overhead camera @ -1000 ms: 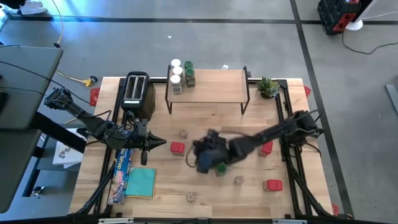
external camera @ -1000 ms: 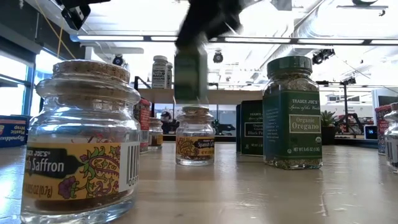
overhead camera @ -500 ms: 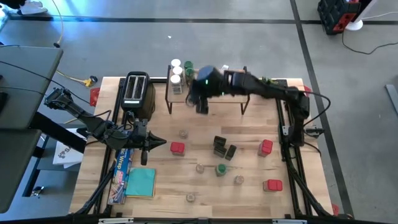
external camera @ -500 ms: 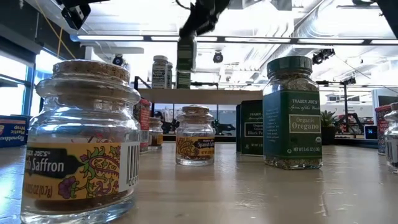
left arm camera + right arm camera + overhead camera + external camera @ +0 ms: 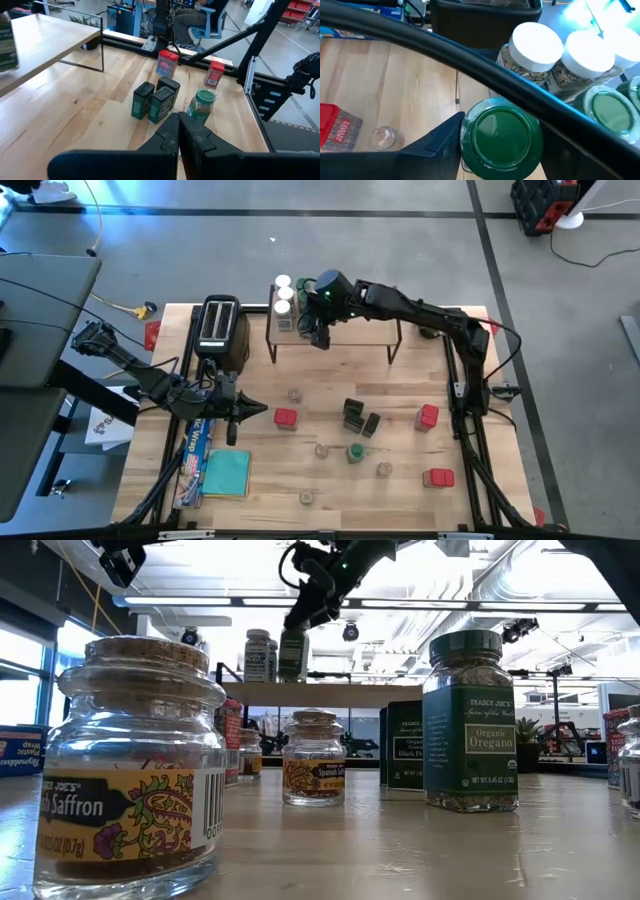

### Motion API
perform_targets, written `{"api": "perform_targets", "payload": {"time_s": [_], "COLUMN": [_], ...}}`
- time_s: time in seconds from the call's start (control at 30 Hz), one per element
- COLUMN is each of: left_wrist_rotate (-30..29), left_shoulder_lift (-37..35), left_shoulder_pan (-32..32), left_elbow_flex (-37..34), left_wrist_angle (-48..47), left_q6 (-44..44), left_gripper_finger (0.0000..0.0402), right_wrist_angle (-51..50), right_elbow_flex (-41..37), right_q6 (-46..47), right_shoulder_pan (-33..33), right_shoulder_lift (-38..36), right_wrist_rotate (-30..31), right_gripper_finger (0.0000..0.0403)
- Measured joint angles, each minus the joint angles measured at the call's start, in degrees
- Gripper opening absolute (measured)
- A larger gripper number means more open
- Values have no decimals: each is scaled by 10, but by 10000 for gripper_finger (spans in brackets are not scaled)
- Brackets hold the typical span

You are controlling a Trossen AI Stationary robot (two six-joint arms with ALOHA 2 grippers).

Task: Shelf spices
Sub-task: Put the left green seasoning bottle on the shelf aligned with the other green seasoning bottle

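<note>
My right gripper (image 5: 320,323) is over the left end of the shelf (image 5: 360,318), opening around a green-lidded jar (image 5: 501,137). Three white-lidded jars (image 5: 284,298) and two other green-lidded jars (image 5: 303,285) stand on the shelf top beside it. On the table stand red tins (image 5: 285,418), black boxes (image 5: 353,412), a green-lidded jar (image 5: 355,451) and tiny clear jars (image 5: 294,394). My left gripper (image 5: 240,412) is shut and waits over the table's left part. My right gripper is around the green-lidded jar at its lid end (image 5: 293,637), one finger (image 5: 442,145) against the lid's side. It comes from above, slanting. The jar is upright with its base at the shelf top (image 5: 330,692); whether it rests there, I cannot tell.
A black toaster (image 5: 220,325) stands left of the shelf. A long blue foil box (image 5: 195,455) and a teal cloth (image 5: 227,473) lie at the near left. A small plant (image 5: 432,320) sits at the far right. Bare wood lies between the shelf and the scattered spices.
My right gripper has carried a green-lidded jar up from the middle of the table toward the far edge, over the shelf's left end. It has then come down, bringing the jar level with the shelf top beside the other jars. The left arm has kept still.
</note>
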Motion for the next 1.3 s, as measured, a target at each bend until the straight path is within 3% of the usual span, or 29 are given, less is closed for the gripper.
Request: {"api": "perform_targets", "payload": {"time_s": [0.2, 0.8, 1.07, 1.3], "left_wrist_rotate": [0, 4, 8, 5], "left_shoulder_lift": [0, 0, 0, 0], "left_shoulder_pan": [0, 0, -1, -11], "left_elbow_flex": [0, 0, 0, 0], "left_wrist_angle": [-1, -3, -5, -5], "left_q6": [0, 0, -5, -5], "left_gripper_finger": [1, 1, 1, 1], "right_wrist_angle": [15, 49, -51, -59], "right_elbow_flex": [0, 15, 65, -10], "right_q6": [-25, -119, -74, -49], "right_shoulder_pan": [0, 18, 69, 133], "right_shoulder_lift": [11, -3, -7, -3], "right_wrist_rotate": [2, 89, 114, 105], "right_gripper_finger": [223, 228, 228, 175]}}
